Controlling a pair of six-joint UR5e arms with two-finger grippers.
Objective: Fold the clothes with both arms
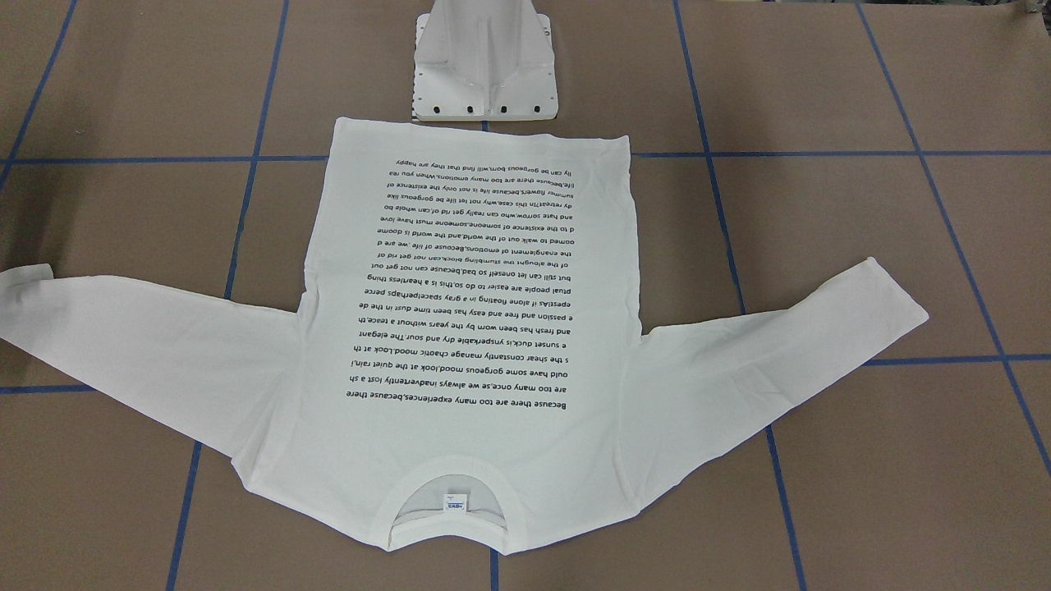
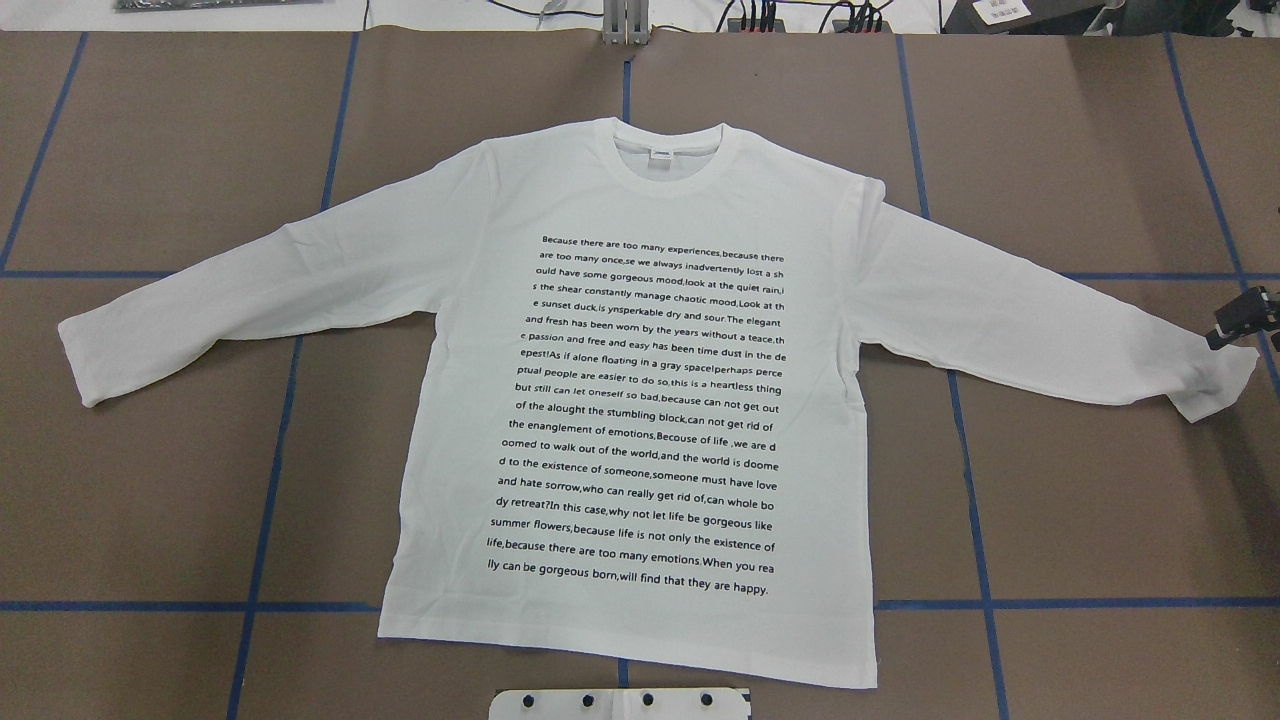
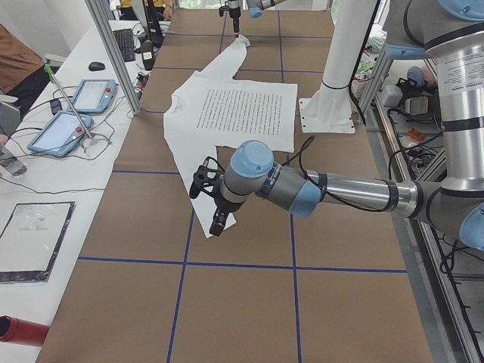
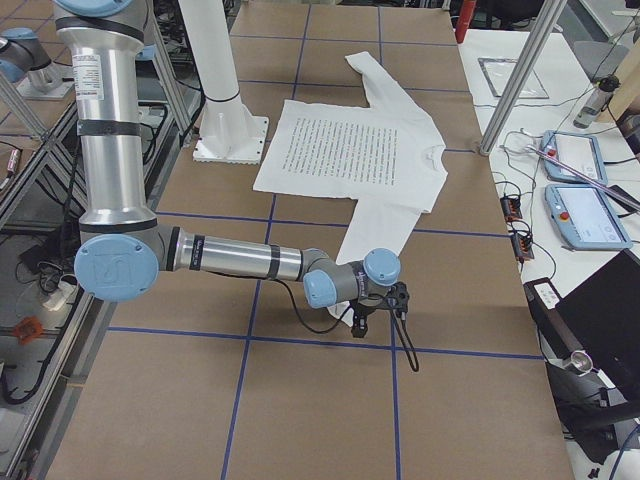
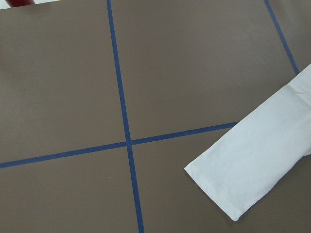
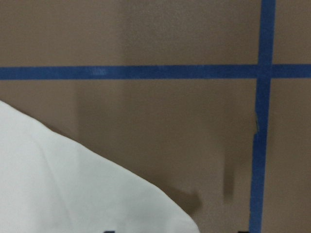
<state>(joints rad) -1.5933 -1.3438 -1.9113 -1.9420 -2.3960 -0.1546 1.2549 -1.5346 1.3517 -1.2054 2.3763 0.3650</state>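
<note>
The white long-sleeved T-shirt (image 2: 640, 400) lies flat on the brown table, black text side up, both sleeves spread, with the collar and neck label (image 1: 453, 501) on the side away from the robot. My left gripper (image 3: 215, 215) hangs just above the left sleeve's cuff (image 5: 252, 170); it shows only in the exterior left view, and it is open. My right gripper (image 2: 1240, 320) is low beside the right sleeve's cuff (image 6: 73, 184) and also shows in the exterior right view (image 4: 380, 318). Two dark fingertips stand wide apart at the bottom edge of the right wrist view, so it is open and empty.
The white pedestal (image 1: 484, 66) stands just behind the shirt's hem. Blue tape lines (image 2: 280, 450) grid the table. Teach pendants (image 3: 76, 113) and cables lie on a side table past the collar side. Aluminium frame posts (image 4: 515, 80) rise at that edge.
</note>
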